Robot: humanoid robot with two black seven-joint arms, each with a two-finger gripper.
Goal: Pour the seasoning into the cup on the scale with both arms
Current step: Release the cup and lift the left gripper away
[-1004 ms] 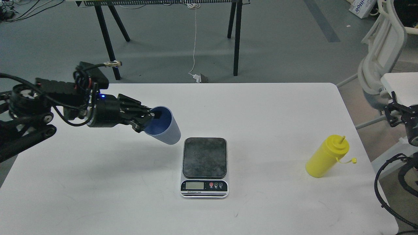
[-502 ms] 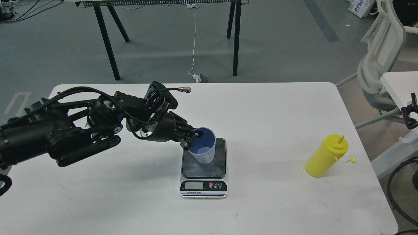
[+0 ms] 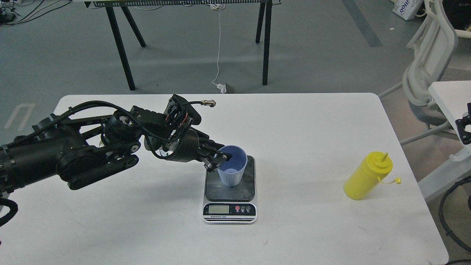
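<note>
The light blue ribbed cup (image 3: 232, 170) stands upright on the dark plate of the scale (image 3: 243, 191), at about the plate's middle. My left gripper (image 3: 219, 161) reaches in from the left and is opening at the cup's left rim, one finger inside and one outside. The yellow seasoning bottle (image 3: 366, 176) stands at the table's right side, nozzle up, its small cap hanging to the right. Of my right arm only a small black part (image 3: 465, 129) shows at the right edge, well away from the bottle; I cannot tell its fingers apart.
The white table (image 3: 301, 132) bears only the scale, cup and bottle. A white chair (image 3: 428, 70) and a second white tabletop (image 3: 450, 97) stand off the right side. Black trestle legs (image 3: 266, 40) stand beyond the far edge. Black cable loops (image 3: 450, 209) hang at lower right.
My left arm carried the cup right from mid-air onto the scale plate. The cup went from tilted to upright. The black part of the right arm drew back toward the right edge.
</note>
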